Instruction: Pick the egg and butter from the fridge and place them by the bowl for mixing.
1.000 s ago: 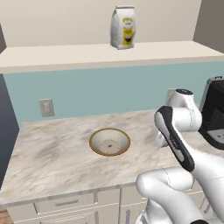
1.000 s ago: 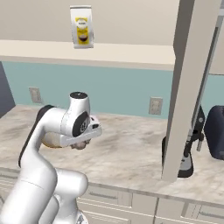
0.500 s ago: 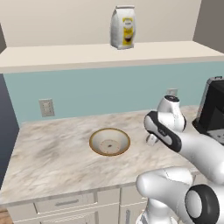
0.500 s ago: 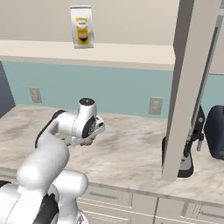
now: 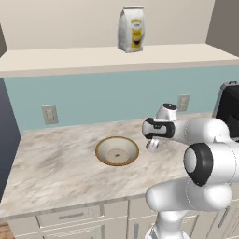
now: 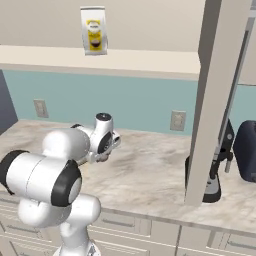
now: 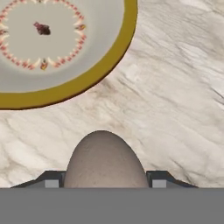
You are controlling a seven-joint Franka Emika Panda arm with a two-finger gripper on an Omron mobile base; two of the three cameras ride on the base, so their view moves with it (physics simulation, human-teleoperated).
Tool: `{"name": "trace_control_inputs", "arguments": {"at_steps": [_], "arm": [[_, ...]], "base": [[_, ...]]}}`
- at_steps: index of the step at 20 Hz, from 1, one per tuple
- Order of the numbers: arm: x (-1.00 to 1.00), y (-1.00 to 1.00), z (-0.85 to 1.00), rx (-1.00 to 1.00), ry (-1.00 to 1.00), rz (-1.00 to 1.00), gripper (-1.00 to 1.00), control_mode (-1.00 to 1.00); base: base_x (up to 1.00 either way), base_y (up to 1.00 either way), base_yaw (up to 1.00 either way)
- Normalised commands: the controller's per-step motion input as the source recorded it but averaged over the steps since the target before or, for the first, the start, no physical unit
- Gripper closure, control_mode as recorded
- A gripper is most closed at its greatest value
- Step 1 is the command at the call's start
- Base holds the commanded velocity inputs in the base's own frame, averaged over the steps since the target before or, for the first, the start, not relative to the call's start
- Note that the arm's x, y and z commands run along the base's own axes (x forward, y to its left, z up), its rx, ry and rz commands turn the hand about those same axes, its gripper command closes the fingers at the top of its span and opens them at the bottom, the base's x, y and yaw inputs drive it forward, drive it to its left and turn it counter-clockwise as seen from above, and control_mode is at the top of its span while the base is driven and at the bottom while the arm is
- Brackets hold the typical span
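In the hand view the egg point(image 7: 105, 162), a beige-grey ovoid, sits between my gripper's point(image 7: 105, 183) two dark fingertips point(image 7: 51, 182), which are shut on it. The bowl point(image 7: 111, 54), with a tan-golden rim and a cream speckled inside, lies just ahead of the egg on the marble counter. From the left base view the gripper point(image 5: 152, 145) hangs low over the counter, just right of the bowl point(image 5: 116, 151). The right base view has the gripper point(image 6: 102, 158) partly behind my arm. The butter is out of view. A tall grey panel with a dark bar handle point(image 6: 215, 100), apparently an open wall-cabinet door, stands to the right.
A white and yellow bag point(image 5: 131, 29) stands on the shelf above the blue wall. A dark coffee machine point(image 5: 228, 109) sits at the counter's right end. Wall outlets point(image 5: 49, 114) are behind the counter point(image 5: 56, 163), whose front edge runs above drawers.
My arm has swung left and down from near the coffee machine, bringing the held egg low over the counter beside the bowl. The grip has not changed.
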Motion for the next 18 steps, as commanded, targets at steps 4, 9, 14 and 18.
{"name": "trace_control_inputs", "arguments": {"at_steps": [4,9,14,18], "arm": [[0.42,0.11,-0.17,0.00,0.09,0.04,1.00,-1.00],[0.16,0.11,-0.18,0.00,0.10,0.03,1.00,-1.00],[0.04,0.00,-0.26,0.00,0.01,0.02,1.00,-1.00],[0.00,0.00,-0.21,0.00,0.00,0.00,1.00,-1.00]], "base": [[0.00,0.00,0.00],[0.00,0.00,0.00],[0.00,0.00,0.00],[0.00,0.00,0.00]]}}
